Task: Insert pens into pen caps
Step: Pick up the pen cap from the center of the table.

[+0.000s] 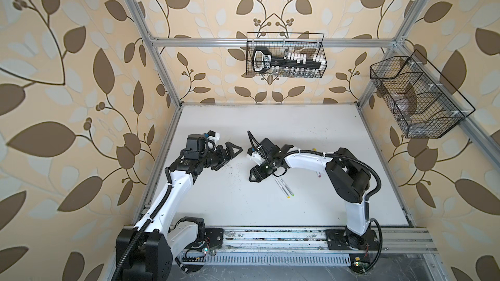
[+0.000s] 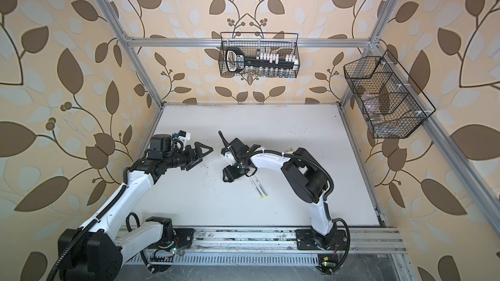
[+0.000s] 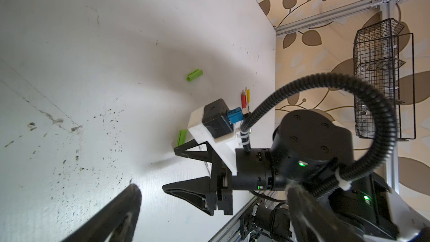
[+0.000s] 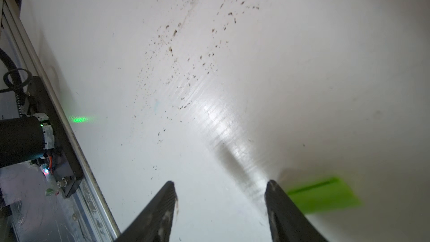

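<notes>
Two pens lie side by side on the white table, just in front of my right gripper. In the left wrist view that gripper is open and holds nothing. One light green pen cap lies beside its farther finger, seen blurred outside a finger in the right wrist view. A second green cap lies farther back. A red cap and a yellow cap lie together by the right arm. My left gripper is wide open and empty, and faces the right one.
A wire basket with a black tool hangs on the back wall. Another wire basket hangs on the right wall. An aluminium rail carrying both arm bases runs along the table's front edge. Dark specks dot the table between the grippers.
</notes>
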You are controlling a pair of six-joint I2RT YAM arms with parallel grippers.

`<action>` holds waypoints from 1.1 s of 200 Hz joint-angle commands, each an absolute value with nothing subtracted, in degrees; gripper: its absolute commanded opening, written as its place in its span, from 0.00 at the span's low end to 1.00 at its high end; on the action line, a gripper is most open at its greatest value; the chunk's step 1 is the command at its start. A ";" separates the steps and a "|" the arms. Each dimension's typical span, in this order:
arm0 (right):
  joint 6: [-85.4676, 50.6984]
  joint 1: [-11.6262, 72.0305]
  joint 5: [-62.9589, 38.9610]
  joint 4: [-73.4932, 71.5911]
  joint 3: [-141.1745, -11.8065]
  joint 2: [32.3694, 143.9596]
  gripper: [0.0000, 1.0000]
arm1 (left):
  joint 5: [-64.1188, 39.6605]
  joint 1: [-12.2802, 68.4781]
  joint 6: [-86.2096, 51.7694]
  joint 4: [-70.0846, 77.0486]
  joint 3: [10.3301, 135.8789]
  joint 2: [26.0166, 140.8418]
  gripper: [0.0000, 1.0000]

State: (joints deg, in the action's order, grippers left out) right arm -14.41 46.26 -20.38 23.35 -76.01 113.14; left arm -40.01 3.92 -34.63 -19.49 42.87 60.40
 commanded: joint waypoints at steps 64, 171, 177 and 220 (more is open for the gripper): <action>-20.04 41.96 -0.86 26.62 -59.78 96.42 0.57 | -35.16 7.46 -32.18 -21.54 46.59 70.19 0.99; -22.09 41.55 1.79 24.79 -49.20 91.58 0.34 | -23.65 22.09 -30.42 -27.77 57.83 91.83 0.57; -21.93 41.65 1.70 24.79 -49.22 91.69 0.33 | -23.31 22.51 -30.26 -28.16 58.36 92.58 0.56; -21.19 42.00 1.88 24.94 -49.37 92.07 0.34 | -20.85 26.18 -28.66 -31.28 63.10 98.17 0.53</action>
State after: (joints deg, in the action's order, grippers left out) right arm -21.80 41.76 0.71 24.91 -50.09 92.31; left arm -23.44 23.86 -31.03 -27.77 59.68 96.01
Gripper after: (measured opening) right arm 0.335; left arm 0.542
